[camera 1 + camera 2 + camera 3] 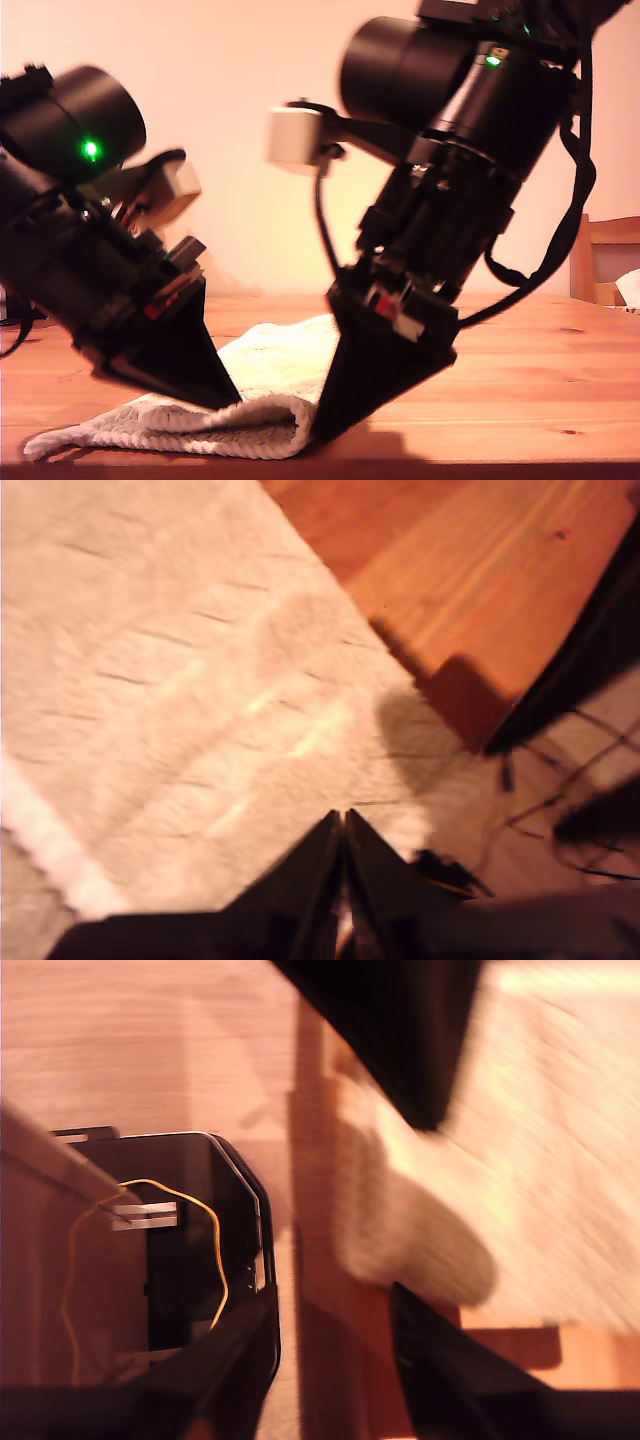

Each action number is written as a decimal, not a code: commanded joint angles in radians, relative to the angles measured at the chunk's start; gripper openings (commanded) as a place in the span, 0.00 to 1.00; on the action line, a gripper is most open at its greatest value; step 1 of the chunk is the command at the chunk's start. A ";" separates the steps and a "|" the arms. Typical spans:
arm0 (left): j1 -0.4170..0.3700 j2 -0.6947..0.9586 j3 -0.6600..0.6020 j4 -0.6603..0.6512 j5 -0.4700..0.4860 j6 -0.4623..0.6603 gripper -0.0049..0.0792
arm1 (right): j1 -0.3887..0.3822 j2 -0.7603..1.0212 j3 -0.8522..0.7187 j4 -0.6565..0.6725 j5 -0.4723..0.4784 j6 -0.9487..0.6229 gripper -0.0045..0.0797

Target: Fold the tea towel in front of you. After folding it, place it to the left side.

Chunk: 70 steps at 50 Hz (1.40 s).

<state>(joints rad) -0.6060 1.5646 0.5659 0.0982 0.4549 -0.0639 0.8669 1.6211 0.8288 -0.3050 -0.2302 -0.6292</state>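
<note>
Exterior view: the pale cream, fluffy terry tea towel (270,375) lies limp on the wooden table (540,360); first wrist view: my first gripper (343,820), fingers pressed together, touches its pile; second wrist view: my second gripper (335,1305), fingers spread, faces the rolled end, likely the firmest hold.

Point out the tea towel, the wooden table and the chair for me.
tea towel (268,418): exterior view, rolled front fold.
wooden table (540,390): exterior view, bare top.
chair (600,250): exterior view, backrest.
</note>
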 commanded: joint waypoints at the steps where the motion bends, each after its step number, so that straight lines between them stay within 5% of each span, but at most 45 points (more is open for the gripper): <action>1: -0.002 0.007 -0.011 0.002 0.016 -0.024 0.04 | 0.018 0.004 -0.008 0.000 0.023 -0.002 0.52; 15: -0.019 0.007 -0.011 -0.054 0.024 -0.042 0.04 | 0.066 0.005 -0.008 0.035 0.179 -0.008 0.56; 42: -0.030 0.013 -0.011 0.031 -0.106 -0.052 0.03 | 0.082 0.005 -0.008 0.015 0.189 0.003 0.56; 70: -0.043 0.092 -0.011 -0.016 -0.035 -0.095 0.03 | 0.107 0.005 -0.008 0.045 0.211 -0.003 0.56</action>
<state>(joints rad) -0.6369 1.6138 0.5747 0.1173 0.3973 -0.1547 0.9646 1.6211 0.8288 -0.2707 -0.0238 -0.6300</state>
